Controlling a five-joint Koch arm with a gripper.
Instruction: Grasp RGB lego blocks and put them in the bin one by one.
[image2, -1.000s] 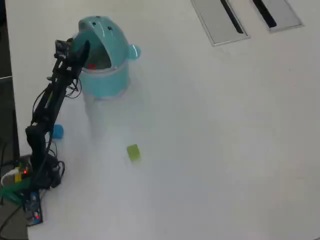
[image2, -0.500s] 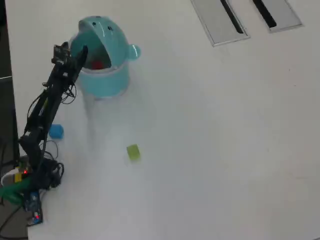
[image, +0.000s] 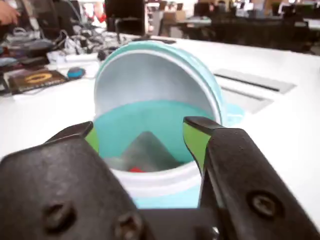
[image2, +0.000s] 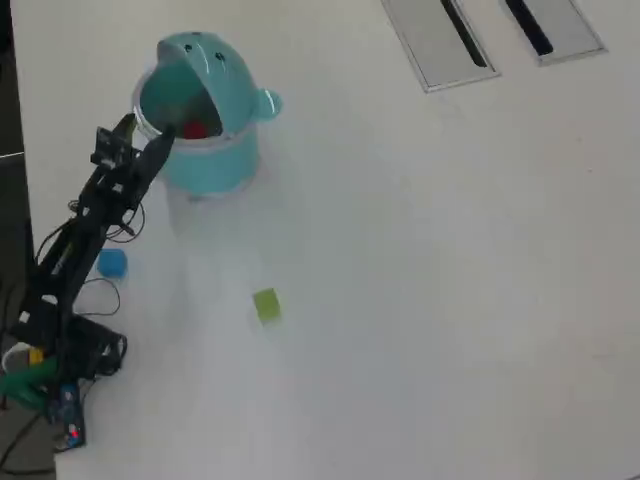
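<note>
The gripper (image2: 150, 140) hangs just at the left rim of the bin (image2: 215, 165) in the overhead view, its fingers (image: 195, 140) spread and holding nothing, as the wrist view shows with the bin's open mouth framed between them. The red block (image2: 195, 129) lies inside the bin. Two blocks remain on the counter (image2: 450, 300): the blue block (image2: 112, 263) sits below the gripper in the overhead view, close beside the arm's lower links, and the green block (image2: 266, 304) lies farther right and lower, well apart from the arm. The blue one looks the nearer target, though its edges are too blurred to judge how it is turned.
</note>
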